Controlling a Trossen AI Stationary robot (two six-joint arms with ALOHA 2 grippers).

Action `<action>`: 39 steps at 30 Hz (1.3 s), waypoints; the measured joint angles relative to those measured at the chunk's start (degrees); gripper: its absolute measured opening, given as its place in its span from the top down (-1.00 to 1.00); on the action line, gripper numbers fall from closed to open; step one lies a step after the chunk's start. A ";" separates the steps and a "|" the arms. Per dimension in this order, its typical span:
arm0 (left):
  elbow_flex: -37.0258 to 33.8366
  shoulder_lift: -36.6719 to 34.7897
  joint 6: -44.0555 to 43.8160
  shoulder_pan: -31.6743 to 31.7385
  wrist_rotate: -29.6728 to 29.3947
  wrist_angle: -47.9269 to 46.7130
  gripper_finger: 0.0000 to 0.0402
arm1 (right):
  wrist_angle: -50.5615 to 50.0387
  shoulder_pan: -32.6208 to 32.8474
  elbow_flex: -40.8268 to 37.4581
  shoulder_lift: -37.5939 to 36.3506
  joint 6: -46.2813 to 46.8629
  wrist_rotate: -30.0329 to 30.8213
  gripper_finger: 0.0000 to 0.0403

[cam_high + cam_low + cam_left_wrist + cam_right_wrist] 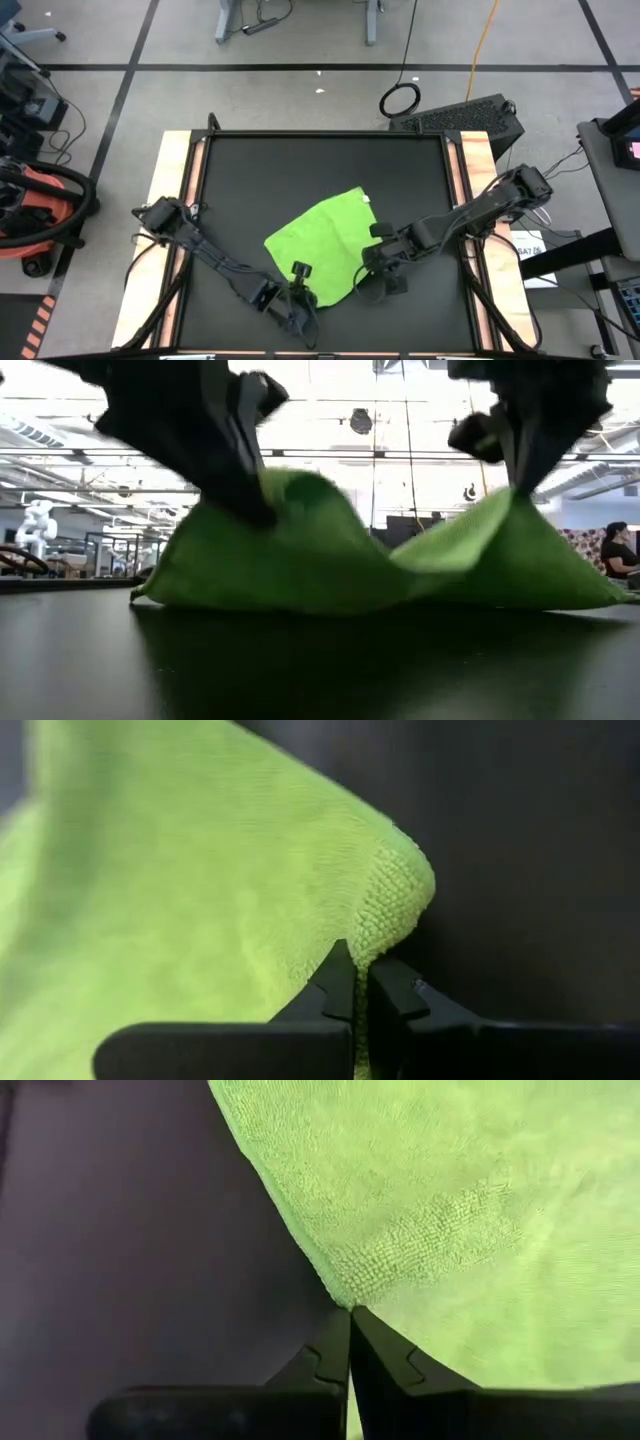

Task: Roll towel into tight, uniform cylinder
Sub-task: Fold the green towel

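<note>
High view. A black table mat point(240, 190) is shown at centre frame, framed by pale wooden edges. The towel point(320, 240) is laid slightly below centre, unrolled, its long axis running from lower left to upper right. The left gripper point(300, 293) is placed at the towel's lower corner; the right gripper point(380, 262) is placed at its right corner. Both are equally close, each at its own corner, with the cloth lying toward the upper part of the frame from both.

Low view. The towel point(330, 555) is seen pulled up into two peaks, one under each dark arm, with a sag between them; the remaining edges are left resting on the mat.

Left wrist view. The left gripper point(361, 982) is closed tight on a folded corner of the towel point(200, 900), which extends away ahead of the fingers.

Right wrist view. The right gripper point(350, 1330) is closed, a point of the towel point(450, 1210) being pinched between the tips; the cloth spreads to the upper right of the frame.

Judgement. Rolling is taken as not yet begun; the held edge would need carrying over the flat cloth toward the far corner, both grips kept level for an even roll.
</note>
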 joint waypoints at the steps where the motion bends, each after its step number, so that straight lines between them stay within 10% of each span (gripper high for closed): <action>1: 0.00 -0.68 -1.02 -0.52 -2.32 -0.74 0.97 | -0.89 -0.12 1.03 -0.28 -0.46 0.06 1.00; 12: 0.04 -8.72 -16.81 -6.78 -20.12 -12.52 0.97 | -0.55 -1.33 1.85 1.33 -2.97 -7.38 0.94; 25: -3.66 -8.40 -30.24 -10.59 -18.47 -17.86 0.98 | 0.94 6.65 1.28 12.53 -4.72 -0.97 -0.02; 39: -7.32 -8.38 -34.78 -12.10 -17.46 -17.28 0.98 | -3.68 8.74 1.32 18.18 -2.89 5.24 0.41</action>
